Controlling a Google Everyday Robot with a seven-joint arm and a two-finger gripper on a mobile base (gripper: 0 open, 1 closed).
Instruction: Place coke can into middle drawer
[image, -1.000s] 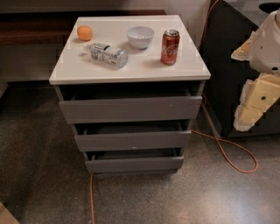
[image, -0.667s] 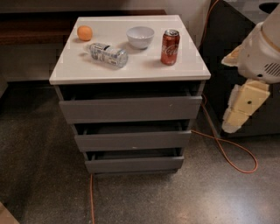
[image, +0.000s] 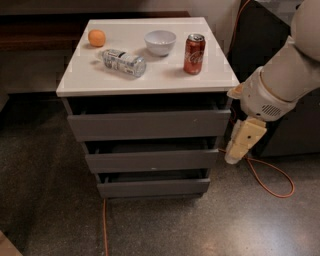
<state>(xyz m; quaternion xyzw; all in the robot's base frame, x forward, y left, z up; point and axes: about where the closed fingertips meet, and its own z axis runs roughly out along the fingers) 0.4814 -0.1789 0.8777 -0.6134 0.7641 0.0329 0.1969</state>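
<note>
The red coke can (image: 194, 54) stands upright near the right edge of the white cabinet top (image: 165, 80). Below it, the middle drawer (image: 152, 161) shows as the second grey front, with a dark gap above it and its inside hidden. My gripper (image: 235, 154) hangs pointing down just right of the cabinet, a little higher than the cabinet top. It holds nothing, and the can is to its left, at about the same height.
A clear plastic bottle (image: 123, 62) lies on its side on the top, beside a white bowl (image: 160, 42) and an orange (image: 97, 37). An orange cable (image: 270, 182) loops on the floor at right. A dark cabinet (image: 295, 125) stands behind my arm.
My arm has swung left and downward, bringing the gripper from far right to close beside the cabinet's right side. The objects on the top have not moved.
</note>
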